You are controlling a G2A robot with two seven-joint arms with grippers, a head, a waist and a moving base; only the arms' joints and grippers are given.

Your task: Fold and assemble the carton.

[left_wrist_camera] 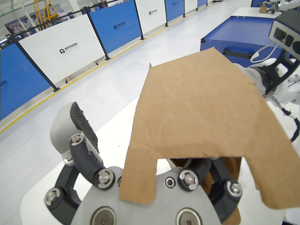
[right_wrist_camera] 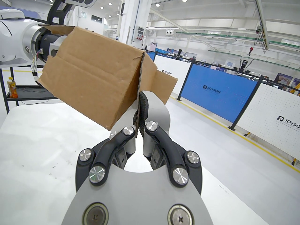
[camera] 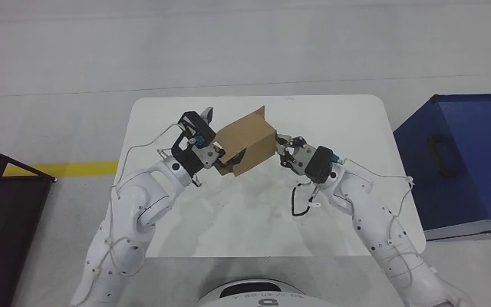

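A brown carton (camera: 247,138) hangs tilted above the white table (camera: 345,123), held between my two arms. My right gripper (right_wrist_camera: 140,108) is shut on the thin edge of one carton (right_wrist_camera: 93,78) wall near a corner; from above, that gripper (camera: 281,144) sits at the carton's right side. My left gripper (camera: 211,138) is at the carton's left end and stands open. One ribbed finger (left_wrist_camera: 82,127) is spread wide and touches nothing. A notched flap of the carton (left_wrist_camera: 199,108) lies over the gripper's base and hides the other finger.
A blue bin (camera: 453,169) stands on the floor right of the table. A black frame (camera: 15,199) is at the left, with a yellow floor line beside it. A dark rack with an orange bottle (right_wrist_camera: 11,87) stands beyond the table's left side.
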